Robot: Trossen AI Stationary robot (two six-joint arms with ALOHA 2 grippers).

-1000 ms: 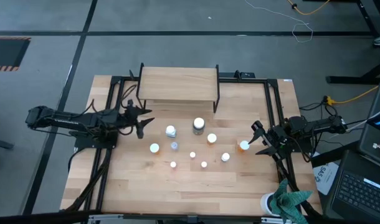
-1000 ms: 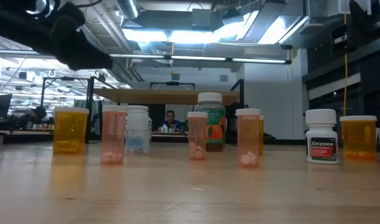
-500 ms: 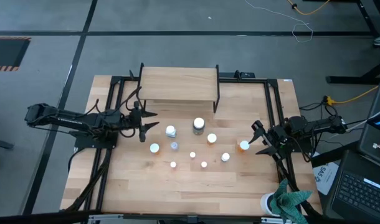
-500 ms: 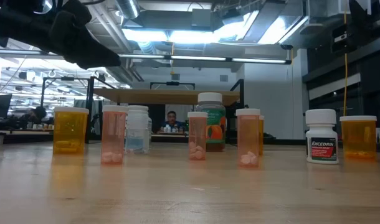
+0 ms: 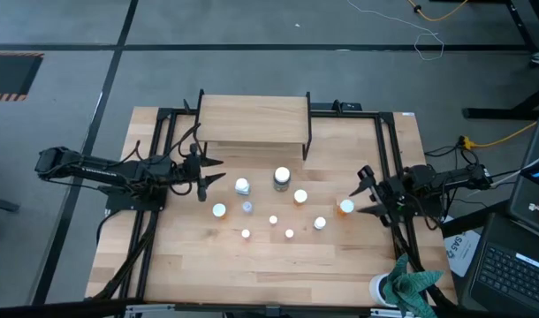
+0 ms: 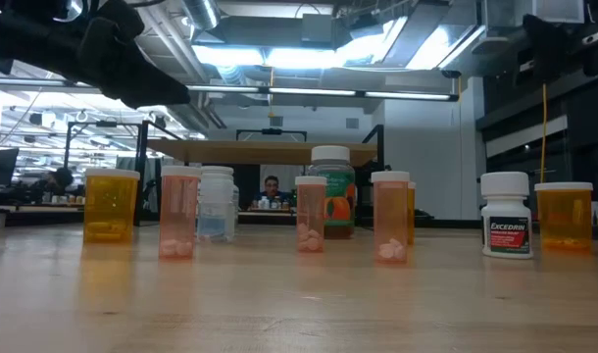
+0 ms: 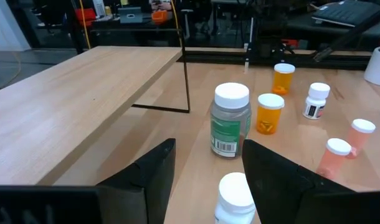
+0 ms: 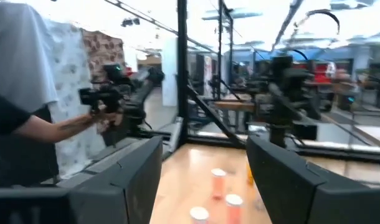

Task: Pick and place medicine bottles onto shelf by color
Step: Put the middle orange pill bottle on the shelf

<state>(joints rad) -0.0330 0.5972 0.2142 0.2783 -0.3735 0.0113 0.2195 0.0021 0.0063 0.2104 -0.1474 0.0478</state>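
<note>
Several white-capped medicine bottles stand upright on their bases on the wooden table (image 5: 190, 256): a large green one (image 5: 282, 177), a white one (image 5: 242, 186), amber ones such as the one at the right (image 5: 346, 207), and pinkish ones (image 5: 273, 219). The light-wood shelf (image 5: 252, 119) stands on black wire legs at the far side. My left gripper (image 5: 211, 171) is open, left of the white bottle (image 7: 235, 198), with the green bottle (image 7: 230, 121) farther ahead. My right gripper (image 5: 365, 191) is open, just right of the amber bottle, touching nothing.
A white cup with teal cloth (image 5: 402, 287) stands at the near right corner. Black frame rails (image 5: 386, 150) run along the table's sides. A laptop (image 5: 512, 265) lies off the right edge. A person's sleeve and arm (image 8: 22, 124) show beyond the table in the right wrist view.
My left gripper has moved a little toward the table's right, nearer the white bottle, staying open. My right gripper has shifted slightly toward the table's far side. No bottle has moved.
</note>
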